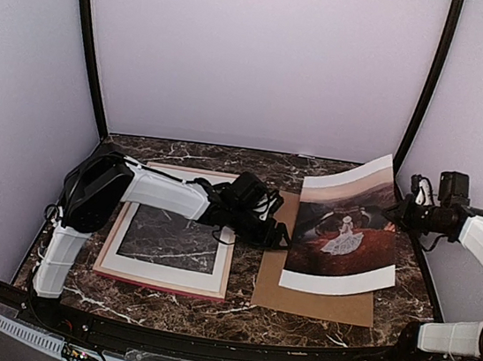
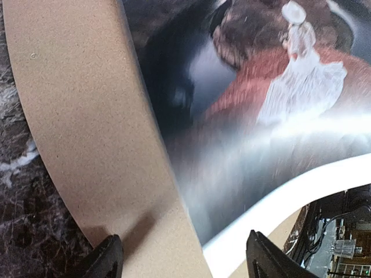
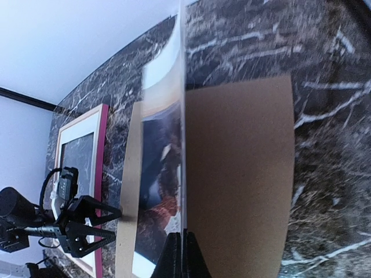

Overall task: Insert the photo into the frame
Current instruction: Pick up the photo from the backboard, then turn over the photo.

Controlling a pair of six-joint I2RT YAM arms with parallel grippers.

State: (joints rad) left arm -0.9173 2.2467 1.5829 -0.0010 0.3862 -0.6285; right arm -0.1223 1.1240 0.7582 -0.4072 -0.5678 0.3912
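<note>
Top external view, left to right, with every position given from the brown backing panel (image 1: 315,297), which lies flat on the dark marble counter (image 1: 163,304). Left of the panel, and just beside its left edge, lies the pink frame (image 1: 157,283), flat on the counter with a white mat (image 1: 172,271) resting on it; the mat's window shows a dark marbled surface. Over the panel's left edge, the left end effector (image 1: 283,237) reaches in from the frame's side, jaws released and holding nothing. On the panel itself rests the photo (image 1: 342,229), picture side up: a white-dressed figure on a red and black ground with a white border. Its left and near edges lie on the panel, while its right, far part curls up off it. At the panel's right side the right end effector (image 1: 397,214) is clenched on the photo's raised right edge.

Left wrist view: the two spread fingertips of the left end effector (image 2: 185,260) stand apart above the backing panel (image 2: 81,116), just at the photo's (image 2: 261,116) white-bordered edge; contact cannot be told.

Right wrist view: the photo (image 3: 159,191) is seen nearly edge-on, rising from the backing panel (image 3: 237,174) into the closed right end effector (image 3: 182,255). Beyond the panel's left edge appear the frame (image 3: 104,116) and the released left end effector (image 3: 113,227).
</note>
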